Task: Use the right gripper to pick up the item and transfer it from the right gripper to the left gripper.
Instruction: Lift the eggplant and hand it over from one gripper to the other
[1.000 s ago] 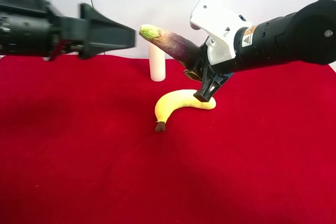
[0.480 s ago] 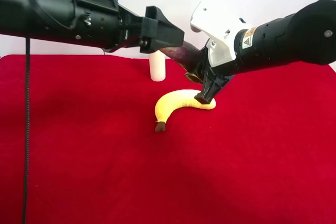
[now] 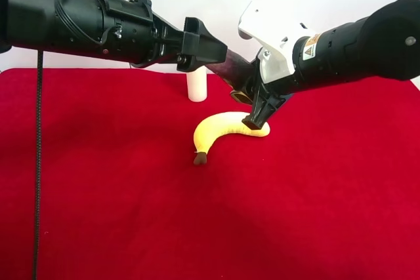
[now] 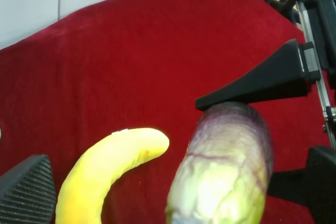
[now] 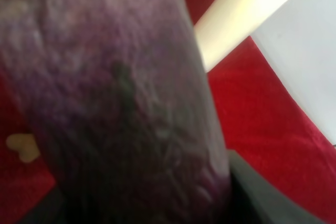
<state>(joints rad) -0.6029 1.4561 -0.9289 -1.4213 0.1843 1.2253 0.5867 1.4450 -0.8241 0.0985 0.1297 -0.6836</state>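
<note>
You've got the eggplant [image 3: 231, 67] clamped in the right gripper [image 3: 251, 100], up in the air over the red tabletop [image 3: 315, 214] near its rear edge. The left gripper [image 3: 213, 49] has its fingers [image 4: 257, 80] spread wide, either side of the green stem end.

Red cloth-covered table [image 3: 118, 214], yellow banana [image 3: 220, 130] lying mid-cloth, white candle [image 3: 196, 86] upright behind it — apart
</note>
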